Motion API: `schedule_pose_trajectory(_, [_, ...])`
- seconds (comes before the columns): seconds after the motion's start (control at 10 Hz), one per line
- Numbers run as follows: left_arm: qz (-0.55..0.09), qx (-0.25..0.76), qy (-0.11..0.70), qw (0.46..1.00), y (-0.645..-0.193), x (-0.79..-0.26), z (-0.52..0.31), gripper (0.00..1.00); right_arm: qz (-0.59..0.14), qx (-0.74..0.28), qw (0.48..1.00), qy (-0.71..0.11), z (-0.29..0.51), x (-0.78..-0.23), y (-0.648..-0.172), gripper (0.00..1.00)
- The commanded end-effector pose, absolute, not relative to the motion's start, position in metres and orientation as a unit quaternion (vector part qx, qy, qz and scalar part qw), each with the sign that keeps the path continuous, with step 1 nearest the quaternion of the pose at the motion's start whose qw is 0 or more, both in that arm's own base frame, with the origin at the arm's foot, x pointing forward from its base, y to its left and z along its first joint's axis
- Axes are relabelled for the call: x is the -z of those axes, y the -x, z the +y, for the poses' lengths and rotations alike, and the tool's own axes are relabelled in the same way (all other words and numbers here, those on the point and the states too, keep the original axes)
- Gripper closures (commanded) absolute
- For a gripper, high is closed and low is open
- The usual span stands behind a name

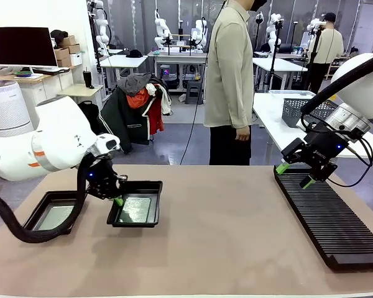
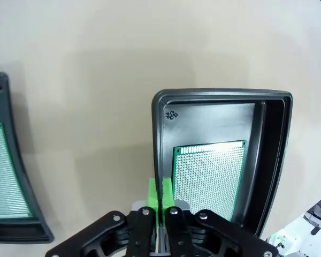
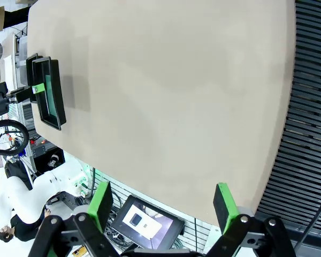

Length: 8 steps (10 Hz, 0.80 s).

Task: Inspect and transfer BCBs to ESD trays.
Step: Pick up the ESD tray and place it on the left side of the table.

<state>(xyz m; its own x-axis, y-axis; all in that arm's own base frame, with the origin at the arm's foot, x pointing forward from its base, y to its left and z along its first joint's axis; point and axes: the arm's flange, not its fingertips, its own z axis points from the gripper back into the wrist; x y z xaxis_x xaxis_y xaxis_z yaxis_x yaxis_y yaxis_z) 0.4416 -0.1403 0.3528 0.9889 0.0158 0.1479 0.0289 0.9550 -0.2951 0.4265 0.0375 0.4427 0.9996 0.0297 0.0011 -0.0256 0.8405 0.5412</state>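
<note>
left gripper (image 1: 118,200), black with green pads: jaws pressed together on the near-left rim of the right-hand shallow black plastic tray (image 1: 150,186), which is held up above the tan desk (image 1: 224,230) left of centre. in the left wrist view the pads (image 2: 159,201) clamp that tray's wall (image 2: 159,139). it looks tipped up slightly on the gripped side, though i cannot be sure.

right gripper (image 1: 295,174): jaws spread wide, holding nothing, hovering over the far end of the long black ribbed rack (image 1: 329,217) at the desk's right.

count: two black trays, the second (image 1: 40,208) just left of the first. two thin green circuit boards, one lying flat in each tray (image 1: 135,209) (image 1: 53,217). rack slots appear empty from here. one person (image 1: 230,81) stands at the far side, hands down, and another further back at the right.

risks, as judged: a thin-rim pinch could slip while the tray is held up; a tilt would slide the loose board toward the low wall or out; pushing left could knock the neighbouring tray.
</note>
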Motion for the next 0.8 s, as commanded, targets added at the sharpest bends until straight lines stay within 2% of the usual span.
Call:
schedule_pose_trajectory(0.0, [-0.084,0.003,0.143,0.986,-0.437,-0.349,-0.119,1.0,0.002,-0.003,0.96,-0.279,0.039,-0.443,-0.427,0.0])
schedule_pose_trajectory(0.7, [-0.094,-0.013,0.134,0.986,-0.445,-0.323,-0.087,1.0,0.002,-0.003,0.96,-0.279,0.039,-0.443,-0.427,0.0])
